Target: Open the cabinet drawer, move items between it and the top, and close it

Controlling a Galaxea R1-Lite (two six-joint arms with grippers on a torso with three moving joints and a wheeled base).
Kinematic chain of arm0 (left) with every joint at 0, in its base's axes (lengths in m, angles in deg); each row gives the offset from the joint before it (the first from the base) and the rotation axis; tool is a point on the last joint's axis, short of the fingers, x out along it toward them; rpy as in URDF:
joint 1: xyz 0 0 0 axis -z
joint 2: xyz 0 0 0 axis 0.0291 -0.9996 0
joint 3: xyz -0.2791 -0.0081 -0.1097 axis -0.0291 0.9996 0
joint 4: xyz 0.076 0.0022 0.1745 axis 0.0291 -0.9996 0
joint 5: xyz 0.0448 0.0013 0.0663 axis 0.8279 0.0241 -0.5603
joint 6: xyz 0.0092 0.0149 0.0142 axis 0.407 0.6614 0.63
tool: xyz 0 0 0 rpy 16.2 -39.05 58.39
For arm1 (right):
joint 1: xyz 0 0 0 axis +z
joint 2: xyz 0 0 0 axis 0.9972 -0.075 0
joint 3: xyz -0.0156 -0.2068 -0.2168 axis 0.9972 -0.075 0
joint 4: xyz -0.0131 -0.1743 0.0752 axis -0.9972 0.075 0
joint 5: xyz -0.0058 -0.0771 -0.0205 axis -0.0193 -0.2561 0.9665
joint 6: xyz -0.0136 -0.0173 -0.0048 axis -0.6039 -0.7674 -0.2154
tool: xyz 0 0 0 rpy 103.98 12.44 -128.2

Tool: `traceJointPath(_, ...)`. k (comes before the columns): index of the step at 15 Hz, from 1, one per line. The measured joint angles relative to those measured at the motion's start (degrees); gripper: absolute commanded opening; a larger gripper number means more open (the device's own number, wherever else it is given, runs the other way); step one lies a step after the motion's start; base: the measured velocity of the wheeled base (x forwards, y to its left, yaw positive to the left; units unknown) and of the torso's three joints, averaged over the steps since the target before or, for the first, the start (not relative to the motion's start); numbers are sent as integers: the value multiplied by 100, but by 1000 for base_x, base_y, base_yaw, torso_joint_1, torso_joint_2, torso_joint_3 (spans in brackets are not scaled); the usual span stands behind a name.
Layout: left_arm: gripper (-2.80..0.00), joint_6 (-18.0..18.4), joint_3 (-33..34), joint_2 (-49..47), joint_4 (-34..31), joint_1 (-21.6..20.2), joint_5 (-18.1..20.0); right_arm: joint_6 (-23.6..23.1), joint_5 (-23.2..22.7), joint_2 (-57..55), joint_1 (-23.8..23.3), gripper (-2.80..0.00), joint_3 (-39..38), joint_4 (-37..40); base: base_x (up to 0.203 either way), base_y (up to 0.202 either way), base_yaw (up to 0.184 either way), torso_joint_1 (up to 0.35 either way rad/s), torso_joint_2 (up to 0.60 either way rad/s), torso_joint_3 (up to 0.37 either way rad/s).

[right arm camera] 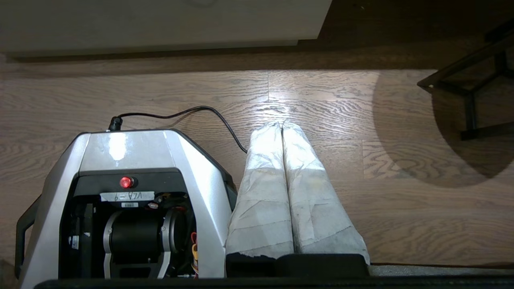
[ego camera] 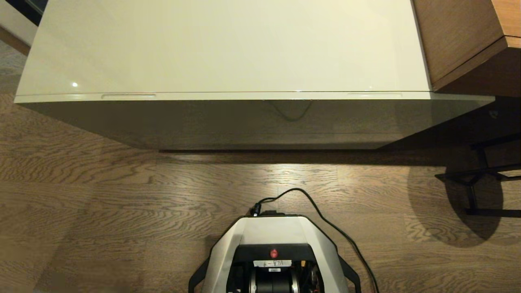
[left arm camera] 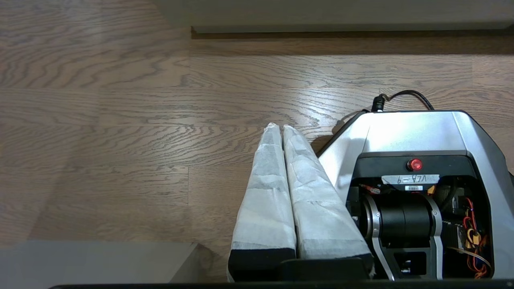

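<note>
From the head view, the low wide cabinet stands straight ahead of the robot, its glossy cream top (ego camera: 224, 44) bare of anything I can see. The cabinet drawer (ego camera: 252, 96) is pushed fully in, its front edge flush under the top, with one slim slot (ego camera: 128, 96) toward the left and another (ego camera: 374, 95) toward the right. Whatever lies inside is hidden. A brown wooden furniture piece (ego camera: 460, 36) butts against the cabinet's right end, and a black metal frame (ego camera: 480, 175) stands on the wood floor (ego camera: 101, 195) beyond it. The robot's base (ego camera: 272, 244) sits near the cabinet, a black cable (ego camera: 325, 219) trailing from it.

In the left wrist view, the left gripper (left arm camera: 281, 126) hangs over the floor just beside the base, its two white-wrapped fingers (left arm camera: 267, 192) pressed together with nothing between them.

In the right wrist view, the right gripper (right arm camera: 281, 124) hangs on the base's other side, its fingers (right arm camera: 309, 192) likewise closed tight and empty.
</note>
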Motion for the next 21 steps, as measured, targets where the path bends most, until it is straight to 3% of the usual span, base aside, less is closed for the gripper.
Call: traceJointPath(21,-280,0,0,0,2,10,2,-4,-1,0,-5,-280,0,0,0,0,0,0,0,0)
